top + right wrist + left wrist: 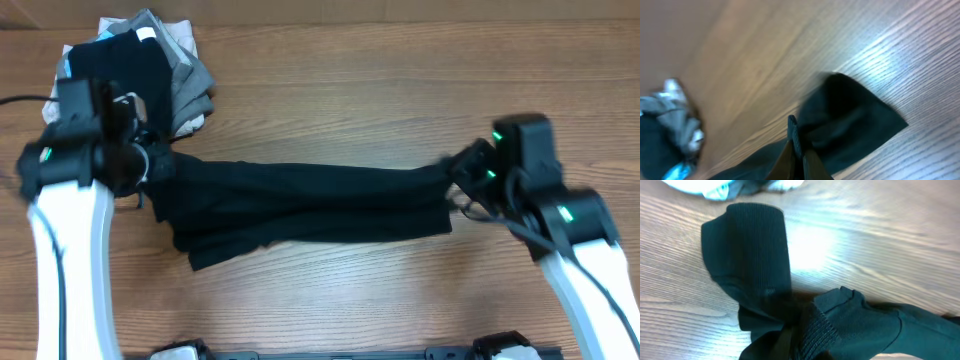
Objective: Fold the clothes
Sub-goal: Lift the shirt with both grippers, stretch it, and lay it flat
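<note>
Shirt (310,205) lies stretched between left gripper (157,166) and right gripper (453,178), both pinching it

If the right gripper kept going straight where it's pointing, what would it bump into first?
The black shirt it is pinching, which stretches ahead of the right gripper across the table. Beyond that probably the left gripper, though depth is unclear.

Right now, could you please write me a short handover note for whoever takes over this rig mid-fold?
Left gripper: shut on one end of the black shirt, beside the stacked garment pile.
Right gripper: shut on the other end.
Shirt: stretched as a long bunched band between them over the wooden table.
Done: both ends gripped.
Left: no tidy fold shows yet; spread it flat, then fold.
</note>
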Controlling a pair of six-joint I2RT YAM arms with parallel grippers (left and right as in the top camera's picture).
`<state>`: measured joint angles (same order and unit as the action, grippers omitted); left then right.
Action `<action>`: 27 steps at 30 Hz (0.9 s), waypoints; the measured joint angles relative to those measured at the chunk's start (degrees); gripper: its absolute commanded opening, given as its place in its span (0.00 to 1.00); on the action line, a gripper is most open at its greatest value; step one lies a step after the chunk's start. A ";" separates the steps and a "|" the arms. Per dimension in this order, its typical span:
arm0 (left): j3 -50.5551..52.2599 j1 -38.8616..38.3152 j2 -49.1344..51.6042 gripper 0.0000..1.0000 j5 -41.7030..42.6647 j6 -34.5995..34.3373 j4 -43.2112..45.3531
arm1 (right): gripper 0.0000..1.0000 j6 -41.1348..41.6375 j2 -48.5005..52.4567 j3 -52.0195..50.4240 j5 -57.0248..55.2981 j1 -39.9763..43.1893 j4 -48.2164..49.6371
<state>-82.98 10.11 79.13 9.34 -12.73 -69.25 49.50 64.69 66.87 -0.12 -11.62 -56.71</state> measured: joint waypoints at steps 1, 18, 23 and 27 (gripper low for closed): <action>-0.02 0.00 -2.82 0.04 0.55 -0.09 -0.48 | 0.04 -0.04 -2.56 0.15 0.26 0.00 -0.92; -2.99 -0.33 -31.50 0.05 2.99 -0.61 -12.70 | 0.04 0.00 -17.99 21.46 1.31 0.00 -22.32; -13.11 -0.33 -32.26 0.06 3.13 -0.61 -15.02 | 0.04 0.02 -17.92 28.33 1.33 0.00 -25.00; -18.34 -0.33 -33.16 0.05 3.13 -0.66 -13.88 | 0.04 -0.02 -18.03 30.53 0.85 0.00 -24.48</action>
<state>-101.32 9.78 45.98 12.47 -13.39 -83.13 49.47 46.65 97.41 0.73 -11.62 -81.19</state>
